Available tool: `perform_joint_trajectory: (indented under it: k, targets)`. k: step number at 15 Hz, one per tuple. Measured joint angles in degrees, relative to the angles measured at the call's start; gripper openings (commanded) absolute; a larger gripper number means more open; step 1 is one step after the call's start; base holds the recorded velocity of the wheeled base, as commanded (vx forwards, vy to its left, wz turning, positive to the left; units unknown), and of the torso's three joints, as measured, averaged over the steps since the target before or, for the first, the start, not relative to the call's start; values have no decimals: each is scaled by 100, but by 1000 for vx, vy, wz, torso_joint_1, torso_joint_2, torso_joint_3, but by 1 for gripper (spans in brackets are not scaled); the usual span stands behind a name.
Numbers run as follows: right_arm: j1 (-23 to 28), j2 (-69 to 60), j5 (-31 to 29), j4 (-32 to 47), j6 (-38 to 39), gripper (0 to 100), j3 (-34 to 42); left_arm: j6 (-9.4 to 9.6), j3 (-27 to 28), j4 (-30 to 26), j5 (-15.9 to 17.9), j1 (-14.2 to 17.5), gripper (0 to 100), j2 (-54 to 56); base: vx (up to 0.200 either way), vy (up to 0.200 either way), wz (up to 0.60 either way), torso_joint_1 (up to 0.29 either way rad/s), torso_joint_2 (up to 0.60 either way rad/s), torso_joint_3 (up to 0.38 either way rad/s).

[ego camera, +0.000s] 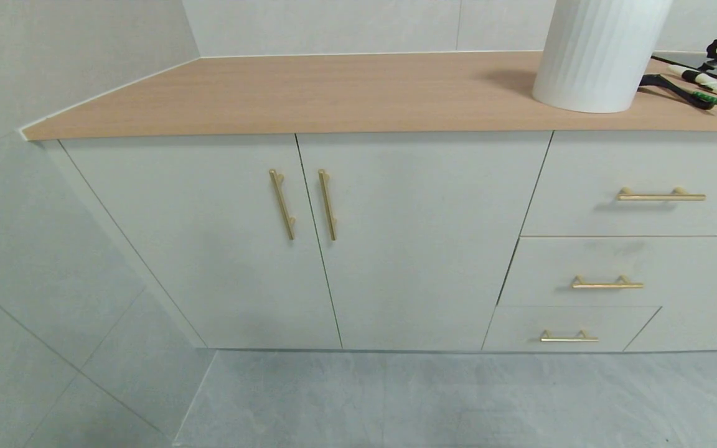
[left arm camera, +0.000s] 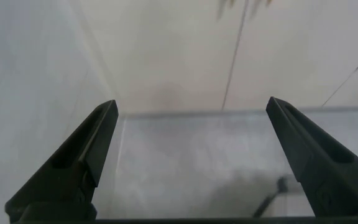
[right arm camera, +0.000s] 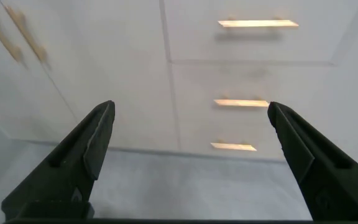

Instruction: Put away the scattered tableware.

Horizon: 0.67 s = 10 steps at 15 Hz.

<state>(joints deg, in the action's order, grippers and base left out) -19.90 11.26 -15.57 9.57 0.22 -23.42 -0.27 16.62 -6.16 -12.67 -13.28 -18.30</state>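
In the head view you've got the wooden surface (ego camera: pixel 333 93) with a tall white ribbed container (ego camera: pixel 595 56) on its right end, and the scattered utensils (ego camera: pixel 701 84) lie just beside it at the far right edge, dark handles plus a pale one. Below sit two cabinet doors (ego camera: pixel 209 249) and a stack of three drawers (ego camera: pixel 645 186), all closed. In the left wrist view your left claw (left arm camera: pixel 191 102) is spread wide with nothing in it, facing the lower cabinet doors and the floor (left arm camera: pixel 191 162). In the right wrist view your right claw (right arm camera: pixel 190 104) is released too, facing the gold drawer handles (right arm camera: pixel 258 23).
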Motion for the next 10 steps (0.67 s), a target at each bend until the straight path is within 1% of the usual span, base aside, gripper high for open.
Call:
perform_joint_trajectory:
  k: [1, 2, 5, 6, 7, 8, 9, 10]
  targets:
    - [122, -374, -107, 323, -68, 100, -89, 5, -77, -400, 27, 123, 100, 364, 0, 0, 0, 0, 0, 0]
    - [185, -631, -334, 356, -95, 100, -150, 9, -185, -567, 30, 258, 100, 658, 0, 0, 0, 0, 0, 0]
    - [247, -1001, -794, 393, -108, 100, -172, -2, -397, -616, -230, 642, 100, 1097, 0, 0, 0, 0, 0, 0]
    - [256, -1053, -877, 436, -137, 100, -174, 27, -446, -605, -257, 853, 100, 1202, 0, 0, 0, 0, 0, 0]
    - [267, -1075, -892, 449, -169, 100, -199, 146, -483, -596, -200, 1017, 100, 1337, 0, 0, 0, 0, 0, 0]
    - [290, -1036, -903, 457, -199, 100, -240, 393, -540, -607, -77, 1141, 100, 1486, 0, 0, 0, 0, 0, 0]
    - [405, -914, -901, 457, -211, 100, -286, 566, -664, -616, 16, 1234, 100, 1609, 0, 0, 0, 0, 0, 0]
    - [628, -791, -874, 466, -218, 100, -304, 606, -763, -613, 29, 1276, 100, 1687, 0, 0, 0, 0, 0, 0]
